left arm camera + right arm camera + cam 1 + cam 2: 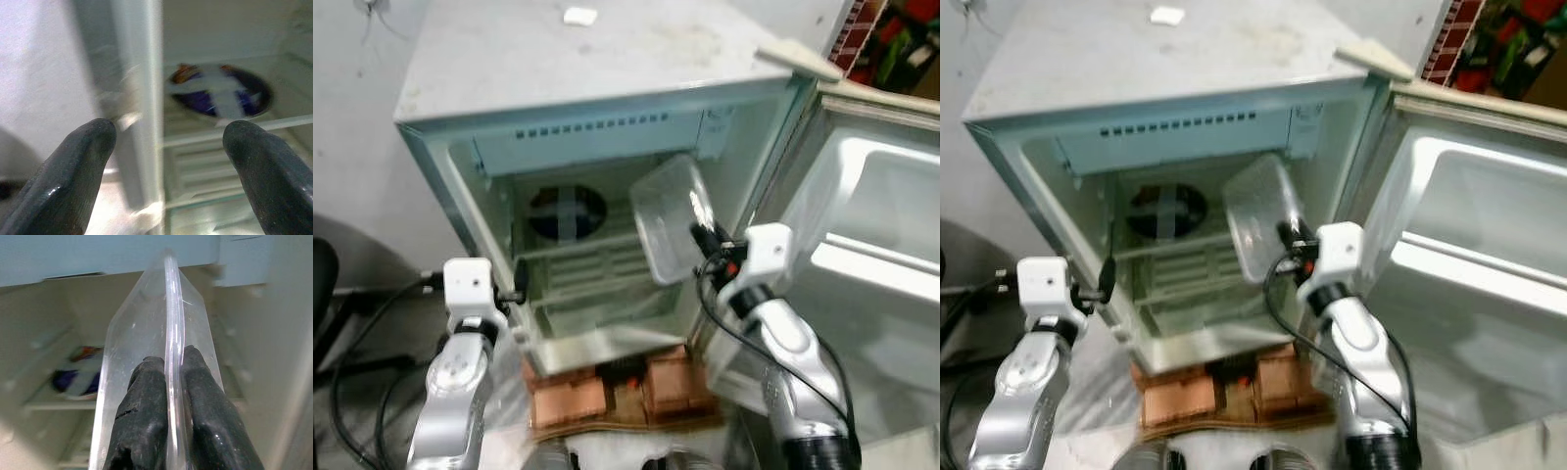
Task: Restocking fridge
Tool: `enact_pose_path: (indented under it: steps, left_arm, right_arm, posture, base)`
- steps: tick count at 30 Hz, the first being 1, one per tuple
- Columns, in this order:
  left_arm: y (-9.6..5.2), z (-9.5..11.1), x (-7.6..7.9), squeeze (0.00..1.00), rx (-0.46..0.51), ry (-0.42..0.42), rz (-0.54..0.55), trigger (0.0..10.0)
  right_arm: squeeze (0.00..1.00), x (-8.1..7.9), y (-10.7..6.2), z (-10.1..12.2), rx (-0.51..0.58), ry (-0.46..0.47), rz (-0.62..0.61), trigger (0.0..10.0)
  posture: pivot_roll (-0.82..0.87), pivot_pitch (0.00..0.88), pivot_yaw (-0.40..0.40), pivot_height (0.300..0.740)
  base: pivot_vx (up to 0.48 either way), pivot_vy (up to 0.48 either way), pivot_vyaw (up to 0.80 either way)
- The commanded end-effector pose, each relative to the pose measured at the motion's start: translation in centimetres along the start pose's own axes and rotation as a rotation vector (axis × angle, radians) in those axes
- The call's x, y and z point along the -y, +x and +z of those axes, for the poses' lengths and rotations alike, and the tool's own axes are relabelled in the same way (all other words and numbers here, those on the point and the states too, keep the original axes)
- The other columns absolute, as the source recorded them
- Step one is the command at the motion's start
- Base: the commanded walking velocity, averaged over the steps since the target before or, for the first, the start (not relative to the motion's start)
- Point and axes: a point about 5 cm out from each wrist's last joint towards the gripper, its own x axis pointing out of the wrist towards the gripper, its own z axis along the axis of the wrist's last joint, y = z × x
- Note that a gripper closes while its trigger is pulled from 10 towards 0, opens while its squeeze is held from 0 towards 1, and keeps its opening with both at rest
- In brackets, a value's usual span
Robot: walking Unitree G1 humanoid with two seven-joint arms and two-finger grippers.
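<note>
A small white fridge (607, 59) stands open before me, its door (891, 245) swung out to the right. My right gripper (703, 238) is shut on the rim of a clear plastic container (668, 215), holding it tilted inside the fridge opening above the wire shelf (587, 259). In the right wrist view both black fingers (146, 416) pinch the container's edge (172, 333). A dark round package (566, 212) with a white band lies at the back of the shelf. My left gripper (519, 279) is open beside the fridge's left wall (142, 122).
The fridge rests on reddish bricks (607, 392). A small white object (579, 16) lies on the fridge top. Black cables (362, 362) hang from my left arm. A brick-patterned wall and clutter (891, 39) are at the far right.
</note>
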Motion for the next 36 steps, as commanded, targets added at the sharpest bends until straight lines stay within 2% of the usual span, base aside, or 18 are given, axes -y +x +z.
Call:
enact_pose_path:
  steps: [1, 7, 10, 13, 17, 21, 28, 30, 36]
  left_arm:
    - [-0.5, -0.3, -0.7, 0.00, -0.025, 0.005, 0.021, 10.0]
    - [-1.4, -1.1, -0.8, 0.00, -0.089, -0.001, -0.011, 10.0]
    - [-1.8, -1.6, -0.8, 0.00, -0.127, -0.006, -0.027, 10.0]
    - [-2.0, -1.4, -0.5, 0.00, -0.127, 0.005, -0.055, 10.0]
    - [-2.3, -1.0, -0.1, 0.00, -0.130, 0.022, -0.126, 10.0]
    - [-2.7, -1.0, -0.2, 0.00, -0.137, 0.014, -0.127, 10.0]
    - [-4.3, -0.5, 0.2, 0.00, -0.162, 0.028, -0.166, 10.0]
    - [-5.0, -0.2, 0.1, 0.00, -0.179, 0.026, -0.169, 10.0]
    - [-5.8, -0.1, 0.0, 0.00, -0.191, 0.028, -0.170, 10.0]
  right_arm:
    - [0.00, 0.1, -0.2, -0.1, -0.008, -0.003, 0.005, 10.0]
    - [0.00, 0.1, 0.1, -0.6, -0.030, 0.004, -0.013, 10.0]
    - [0.00, 0.5, 0.6, -1.0, -0.053, 0.011, -0.063, 10.0]
    - [0.00, 0.9, 1.1, -1.5, -0.093, -0.002, -0.107, 10.0]
    - [0.00, 2.1, 1.6, -1.8, -0.109, 0.050, -0.212, 10.0]
    - [0.00, 2.6, 1.8, -1.6, -0.094, 0.080, -0.251, 10.0]
    - [0.00, 2.7, 3.6, -1.7, -0.100, 0.107, -0.248, 10.0]
    - [0.00, 2.3, 5.5, -1.6, -0.102, 0.133, -0.219, 10.0]
    - [0.00, 1.3, 7.6, -1.2, -0.107, 0.170, -0.175, 10.0]
  posture:
    - [0.07, 0.071, -0.006, 0.740]
    - [0.09, 0.104, -0.012, 0.740]
    - [0.10, 0.120, -0.012, 0.740]
    - [0.10, 0.131, -0.007, 0.740]
    - [0.12, 0.172, -0.002, 0.740]
    - [0.12, 0.183, 0.000, 0.740]
    - [0.16, 0.225, 0.005, 0.740]
    - [0.18, 0.251, 0.009, 0.740]
    - [0.22, 0.273, 0.004, 0.740]
  base:
    - [0.000, 0.000, 0.53]
    - [0.000, 0.000, 0.19]
    - [0.000, 0.000, 0.00]
    - [0.000, 0.000, 0.00]
    - [0.000, 0.000, 0.00]
    - [0.000, 0.000, 0.00]
    - [0.000, 0.000, 0.00]
    - [0.000, 0.000, 0.00]
    - [0.000, 0.000, 0.00]
